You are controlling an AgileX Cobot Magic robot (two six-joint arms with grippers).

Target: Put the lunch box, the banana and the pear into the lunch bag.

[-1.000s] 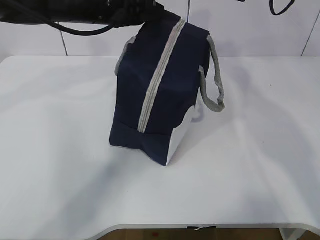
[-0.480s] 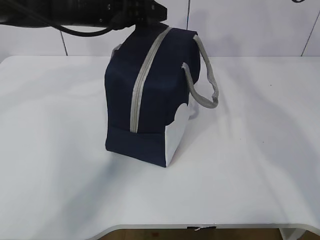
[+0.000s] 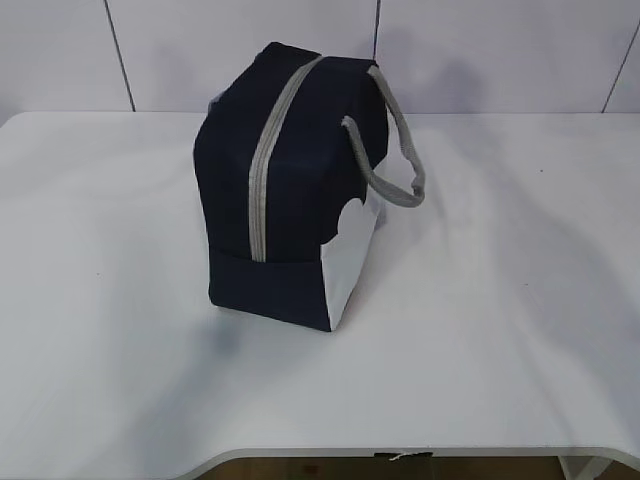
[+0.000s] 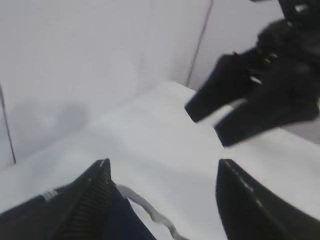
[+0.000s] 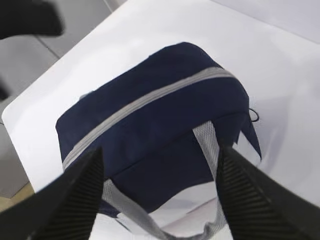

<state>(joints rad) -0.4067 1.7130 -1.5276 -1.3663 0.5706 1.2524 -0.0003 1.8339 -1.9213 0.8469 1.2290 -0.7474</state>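
The navy lunch bag (image 3: pixel 290 190) stands on the white table (image 3: pixel 500 330) with its grey zipper (image 3: pixel 262 170) shut along the top and front. A grey strap handle (image 3: pixel 395 160) hangs on its right, above a white side patch (image 3: pixel 350 260). Neither arm shows in the exterior view. My right gripper (image 5: pixel 160 152) is open and empty above the bag (image 5: pixel 160 120), with the handle (image 5: pixel 207 145) below its fingers. My left gripper (image 4: pixel 163 165) is open and empty, with a corner of the bag (image 4: pixel 120 220) and a strap (image 4: pixel 150 212) below it. The lunch box, banana and pear are out of view.
The other arm (image 4: pixel 265 90) shows dark and blurred at the upper right of the left wrist view. A grey tiled wall (image 3: pixel 480 50) runs behind the table. The table's front edge (image 3: pixel 400 452) is near the bottom of the exterior view.
The dark arm at the top left of the exterior view has pulled out of view. The bag has shifted left and settled from tilted to more upright.
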